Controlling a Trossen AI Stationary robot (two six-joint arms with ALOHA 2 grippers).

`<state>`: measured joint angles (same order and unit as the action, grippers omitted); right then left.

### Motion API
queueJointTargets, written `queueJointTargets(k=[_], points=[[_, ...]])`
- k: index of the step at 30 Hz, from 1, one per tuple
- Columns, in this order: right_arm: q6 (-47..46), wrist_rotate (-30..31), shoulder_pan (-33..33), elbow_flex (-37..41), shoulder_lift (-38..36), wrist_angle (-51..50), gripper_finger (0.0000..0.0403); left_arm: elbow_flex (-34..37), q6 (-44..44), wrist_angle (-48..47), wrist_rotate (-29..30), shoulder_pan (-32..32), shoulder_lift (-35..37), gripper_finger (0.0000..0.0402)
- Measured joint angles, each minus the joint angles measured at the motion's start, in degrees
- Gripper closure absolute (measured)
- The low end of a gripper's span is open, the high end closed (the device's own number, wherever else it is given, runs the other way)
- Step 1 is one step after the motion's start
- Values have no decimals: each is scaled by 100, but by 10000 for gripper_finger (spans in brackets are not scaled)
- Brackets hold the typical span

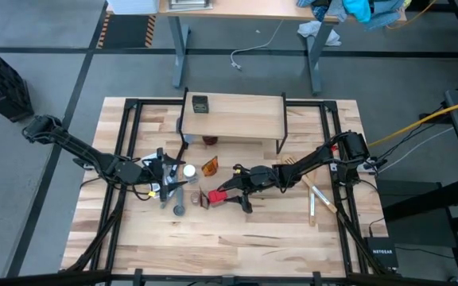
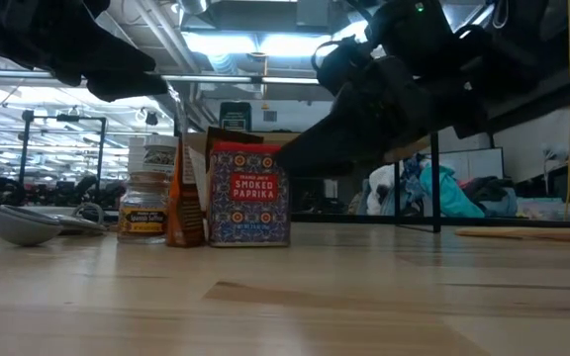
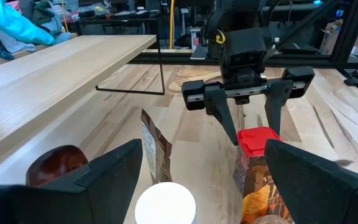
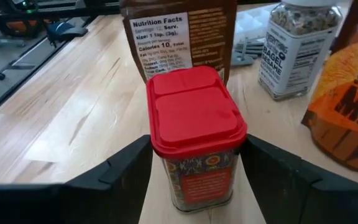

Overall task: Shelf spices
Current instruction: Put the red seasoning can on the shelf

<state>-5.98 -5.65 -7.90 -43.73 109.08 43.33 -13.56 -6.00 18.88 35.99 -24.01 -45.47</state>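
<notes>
Right end effector (image 4: 194,186) is spread wide with one finger on each side of the red-topped paprika box (image 4: 194,134); neither finger visibly presses the box walls, so I judge it bracketed, not yet gripped. Box stands upright on the counter (image 1: 237,238), long axis vertical, lid uppermost, directly between the fingers. In the high view the same end effector (image 1: 221,193) reaches in from the right toward the cluster of spices in front of the shelf (image 1: 233,115).

Left end effector (image 1: 168,181) sits at the other side of the cluster, fingers wide apart and holding nothing; the white-capped jar (image 3: 165,202) lies just ahead of it, between its fingers.

Remaining spices near the box: brown packet (image 4: 179,34), bagel seasoning jar (image 4: 297,50), orange packet (image 4: 347,106). Dark tin (image 1: 200,102) already rests on the shelf top.

Assessment: the right arm is clearly nearer the box. The shelf lies beyond the cluster, toward the far edge. The neighbouring packet stands close behind the box and could be disturbed on lifting
</notes>
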Motion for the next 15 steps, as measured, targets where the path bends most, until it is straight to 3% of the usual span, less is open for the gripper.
queueJointTargets(k=[9,15], points=[[46,-192,4,-60,60,-26,155,0,0,0,0,0,0,70],[-2,-192,4,-187,545,96,155,0,-2,0,0,0,0,70]])
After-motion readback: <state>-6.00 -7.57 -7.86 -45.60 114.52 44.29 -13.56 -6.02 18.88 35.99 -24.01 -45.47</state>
